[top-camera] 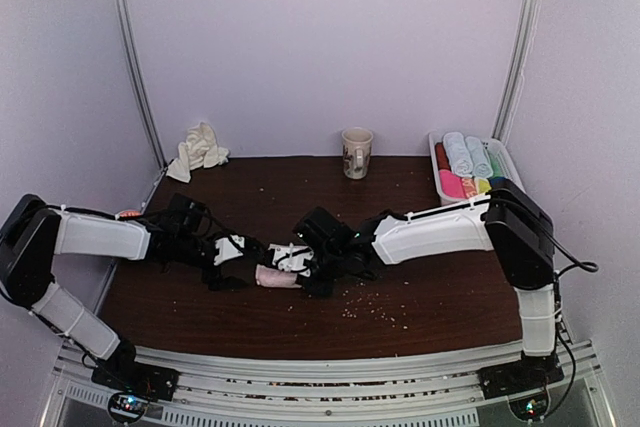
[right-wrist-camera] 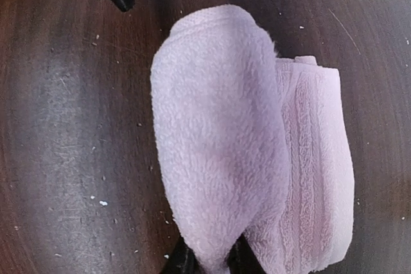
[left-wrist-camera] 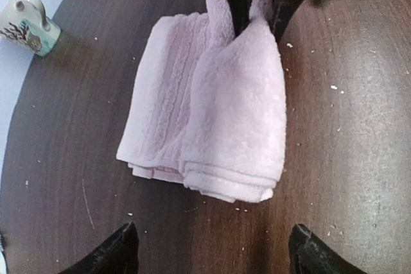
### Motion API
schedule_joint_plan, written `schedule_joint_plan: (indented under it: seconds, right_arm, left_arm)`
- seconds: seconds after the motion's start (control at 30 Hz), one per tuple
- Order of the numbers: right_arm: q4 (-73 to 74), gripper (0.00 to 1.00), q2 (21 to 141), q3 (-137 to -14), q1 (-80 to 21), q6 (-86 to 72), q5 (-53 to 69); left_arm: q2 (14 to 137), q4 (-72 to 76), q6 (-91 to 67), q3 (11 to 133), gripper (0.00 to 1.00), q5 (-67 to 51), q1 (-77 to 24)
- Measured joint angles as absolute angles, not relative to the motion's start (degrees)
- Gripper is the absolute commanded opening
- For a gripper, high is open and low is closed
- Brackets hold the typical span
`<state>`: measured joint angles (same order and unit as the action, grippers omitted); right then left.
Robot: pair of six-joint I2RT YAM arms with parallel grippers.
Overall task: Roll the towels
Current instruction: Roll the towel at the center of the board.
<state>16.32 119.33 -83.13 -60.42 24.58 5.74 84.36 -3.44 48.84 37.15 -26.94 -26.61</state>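
The pale pink towel (top-camera: 276, 276) lies partly rolled on the dark table between both arms; it also shows in the left wrist view (left-wrist-camera: 212, 107) and the right wrist view (right-wrist-camera: 244, 158). My right gripper (right-wrist-camera: 212, 262) is shut on one end of the towel's upper fold, seen from the other side in the left wrist view (left-wrist-camera: 250, 4). My left gripper (left-wrist-camera: 212, 251) is open and empty, its fingertips (left-wrist-camera: 119, 248) spread just short of the towel's other end. The cream-white towel (top-camera: 198, 150) lies crumpled at the table's back left.
A patterned mug (top-camera: 356, 152) stands at the back middle, also in the left wrist view (left-wrist-camera: 26, 24). A white tray (top-camera: 437, 159) of rolled coloured towels (top-camera: 468, 157) sits at the back right. Crumbs are scattered over the table (top-camera: 420, 287).
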Motion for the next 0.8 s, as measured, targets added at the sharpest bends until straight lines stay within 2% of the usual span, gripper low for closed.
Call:
schedule_joint_plan:
  seconds: [0.3,0.8]
  right_arm:
    - [25.8,0.14,124.0,-93.4,-58.2,18.5,15.6]
    - [34.0,0.14,130.1,-103.7,-56.6,10.6,29.7]
  left_arm:
    - [73.5,7.0,54.1,26.9,0.81,-27.5,-27.6]
    - [74.8,17.6,59.2,20.7,0.77,-18.8,-37.8]
